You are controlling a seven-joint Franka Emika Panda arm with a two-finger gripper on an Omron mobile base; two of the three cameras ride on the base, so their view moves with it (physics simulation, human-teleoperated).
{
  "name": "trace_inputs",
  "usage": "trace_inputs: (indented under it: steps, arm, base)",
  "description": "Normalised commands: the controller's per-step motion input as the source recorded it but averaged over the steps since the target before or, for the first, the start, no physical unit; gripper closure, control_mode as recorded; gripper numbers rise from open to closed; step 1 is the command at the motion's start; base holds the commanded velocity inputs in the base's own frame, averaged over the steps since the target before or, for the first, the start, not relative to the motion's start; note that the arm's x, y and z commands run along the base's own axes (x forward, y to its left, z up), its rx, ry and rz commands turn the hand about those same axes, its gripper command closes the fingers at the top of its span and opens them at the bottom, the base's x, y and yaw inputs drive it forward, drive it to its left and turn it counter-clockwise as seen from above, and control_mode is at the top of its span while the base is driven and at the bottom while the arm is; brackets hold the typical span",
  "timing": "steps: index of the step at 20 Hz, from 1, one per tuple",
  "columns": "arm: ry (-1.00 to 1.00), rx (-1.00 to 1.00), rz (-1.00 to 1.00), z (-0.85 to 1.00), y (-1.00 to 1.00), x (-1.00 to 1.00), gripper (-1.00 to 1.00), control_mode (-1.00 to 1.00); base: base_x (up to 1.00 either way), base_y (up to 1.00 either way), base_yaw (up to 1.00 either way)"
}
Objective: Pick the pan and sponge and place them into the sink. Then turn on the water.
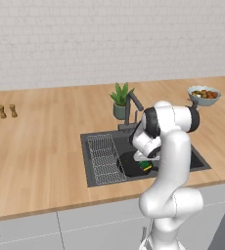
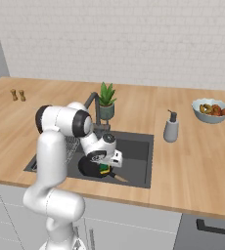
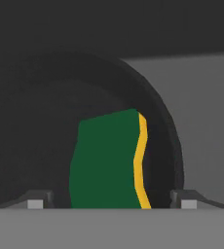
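The black pan (image 3: 41,126) lies in the dark grey sink (image 2: 136,154), near its front wall. The sponge (image 3: 106,160), green top with a yellow edge, rests inside the pan. My gripper (image 3: 111,202) hangs just above it, open, with a gap between each fingertip and the sponge's sides. From the base views the hand reaches down into the basin over the pan (image 1: 128,166) (image 2: 89,168) and the sponge (image 1: 145,166) (image 2: 103,169). The angular faucet (image 1: 132,105) stands behind the basin; no water is visible under it.
A wire dish rack (image 1: 104,158) fills the sink's left part. A potted plant (image 1: 121,100) stands beside the faucet. A soap dispenser (image 2: 171,127) and a fruit bowl (image 2: 211,110) sit to the right, small shakers (image 1: 7,111) far left on the wooden counter.
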Motion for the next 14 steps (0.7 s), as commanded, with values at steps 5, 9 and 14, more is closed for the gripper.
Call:
trace_inputs:
  steps: [5, 9, 14]
  arm:
    - [-0.04, 0.0, 0.0, 0.18, 0.03, 0.0, -1.0, -1.0]
    - [-0.1, 0.01, 0.0, 0.39, -0.01, -0.04, -1.0, -1.0]
    - [-0.25, 0.0, 0.0, 0.19, 0.0, -0.17, -1.0, -1.0]
  base:
    - [0.0, 0.0, 0.0]
    - [0.0, 0.0, 0.0]
    - [0.0, 0.0, 0.0]
